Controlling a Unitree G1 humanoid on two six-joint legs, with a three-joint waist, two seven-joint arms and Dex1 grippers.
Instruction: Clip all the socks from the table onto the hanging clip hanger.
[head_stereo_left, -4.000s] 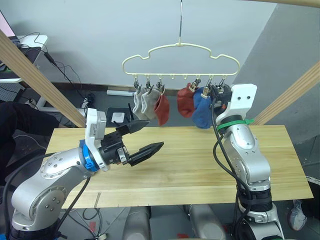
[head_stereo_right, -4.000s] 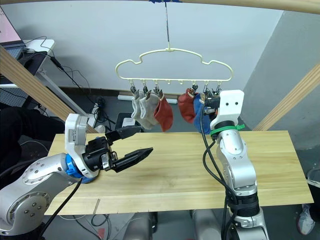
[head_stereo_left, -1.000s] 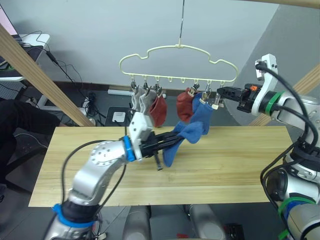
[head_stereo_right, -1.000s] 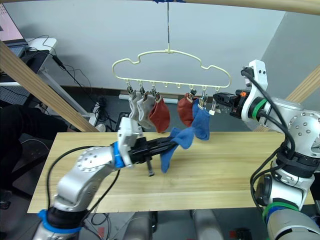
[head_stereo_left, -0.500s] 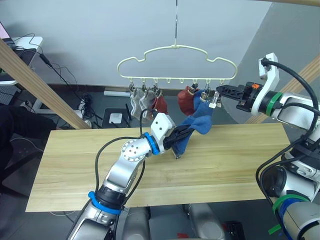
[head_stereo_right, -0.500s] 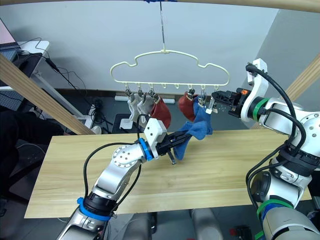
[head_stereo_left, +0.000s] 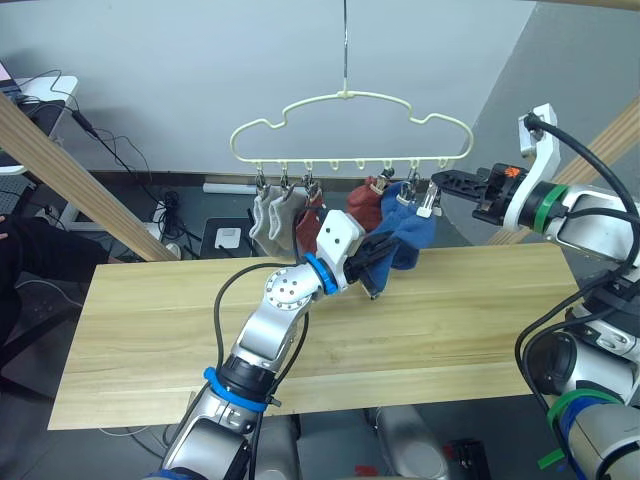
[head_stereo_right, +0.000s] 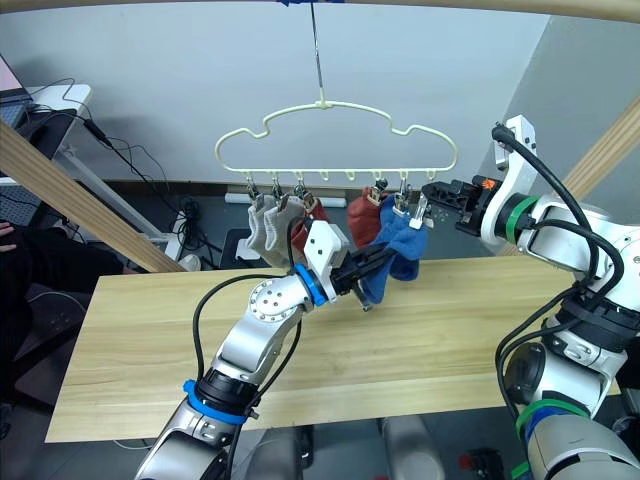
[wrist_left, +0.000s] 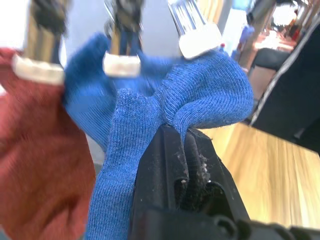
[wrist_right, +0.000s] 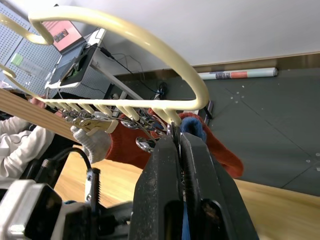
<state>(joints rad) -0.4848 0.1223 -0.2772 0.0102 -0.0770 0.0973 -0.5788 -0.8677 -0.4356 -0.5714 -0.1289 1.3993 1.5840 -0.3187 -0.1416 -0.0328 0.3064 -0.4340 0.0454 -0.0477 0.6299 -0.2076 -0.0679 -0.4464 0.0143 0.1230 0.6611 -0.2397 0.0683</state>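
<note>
A blue sock (head_stereo_left: 408, 236) is pinched in the closed left claw (head_stereo_left: 383, 256) and held up just under the end clip (head_stereo_left: 432, 205) of the clip hanger (head_stereo_left: 350, 97), above the tabletop (head_stereo_left: 470, 320). That clip is squeezed between the closed fingers of the right claw (head_stereo_left: 440, 180).

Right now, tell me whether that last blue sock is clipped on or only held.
Only held: the left claw pinches the blue sock just under the end clip.
</note>
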